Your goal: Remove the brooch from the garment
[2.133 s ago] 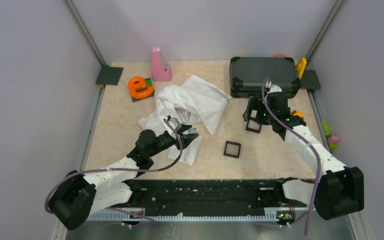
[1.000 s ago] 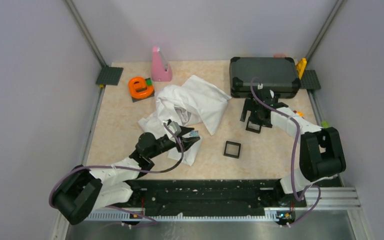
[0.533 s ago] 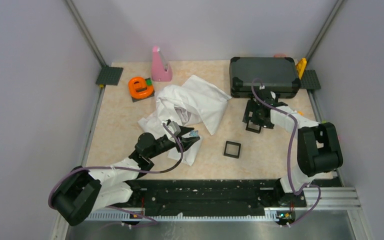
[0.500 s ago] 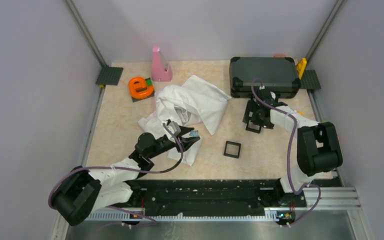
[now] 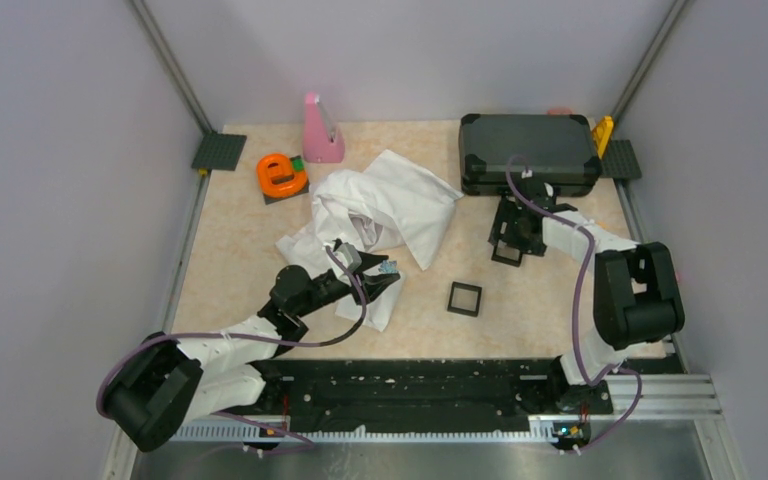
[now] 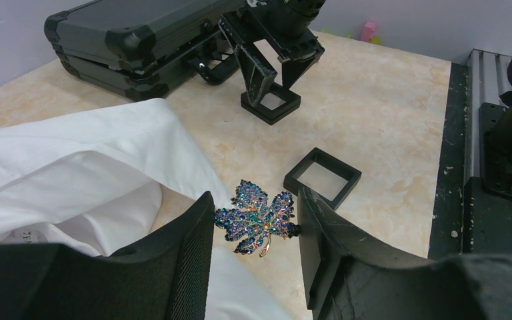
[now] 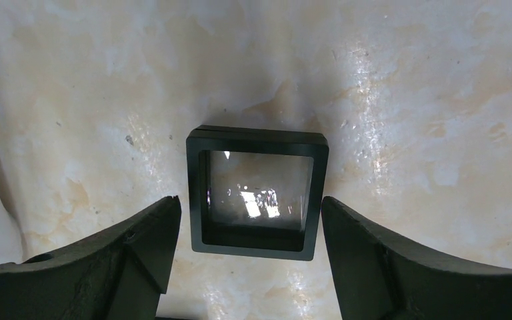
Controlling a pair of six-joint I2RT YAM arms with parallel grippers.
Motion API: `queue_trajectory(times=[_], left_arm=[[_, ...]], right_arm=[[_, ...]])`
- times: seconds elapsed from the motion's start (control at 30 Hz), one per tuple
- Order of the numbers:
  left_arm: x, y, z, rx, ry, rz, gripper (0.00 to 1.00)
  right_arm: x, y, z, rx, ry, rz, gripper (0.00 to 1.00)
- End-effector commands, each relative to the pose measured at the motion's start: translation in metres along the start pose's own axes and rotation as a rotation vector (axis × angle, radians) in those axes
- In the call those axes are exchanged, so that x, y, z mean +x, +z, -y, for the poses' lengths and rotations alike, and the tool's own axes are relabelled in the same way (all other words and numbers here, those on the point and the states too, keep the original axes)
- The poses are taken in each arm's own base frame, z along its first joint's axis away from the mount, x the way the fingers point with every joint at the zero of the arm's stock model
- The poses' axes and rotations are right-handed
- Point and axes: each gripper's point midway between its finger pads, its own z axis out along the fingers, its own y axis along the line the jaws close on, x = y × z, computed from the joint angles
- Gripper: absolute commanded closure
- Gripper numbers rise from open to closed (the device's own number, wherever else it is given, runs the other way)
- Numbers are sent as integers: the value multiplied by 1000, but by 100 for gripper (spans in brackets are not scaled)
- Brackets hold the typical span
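The brooch [image 6: 259, 219] is a small leaf of blue and green stones with a gold stem. My left gripper [image 6: 255, 207] is shut on it by its sides and holds it well over the white garment [image 6: 73, 167], above the table. From above, the brooch [image 5: 387, 268] sits over the front part of the crumpled garment [image 5: 390, 200]. My right gripper [image 7: 250, 207] is open, its jaws spread on either side of a black square tray [image 7: 257, 137] on the table, not touching it. It shows from above near the case [image 5: 508, 238].
A second black square tray [image 5: 464, 298] lies between the arms and shows in the left wrist view [image 6: 322, 177]. A black case [image 5: 528, 150] stands at the back right. A pink cone-shaped object [image 5: 321, 130] and an orange toy [image 5: 280, 175] are at the back left.
My right arm has lowered its gripper, which stays over the same tray. My left gripper still holds the brooch in place.
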Motion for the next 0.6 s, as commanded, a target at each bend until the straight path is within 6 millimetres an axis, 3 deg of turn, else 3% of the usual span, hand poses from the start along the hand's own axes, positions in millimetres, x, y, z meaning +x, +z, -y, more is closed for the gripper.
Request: queue_trajectory(times=[0.0,0.57], left_arm=[[-12,0,3,12,26,45,75],[-13,-1,3,12,29,45,75]], right_arm=[[-18,2,-10,-33,22,38,22],[-16,7,-9,-26,15,26,30]])
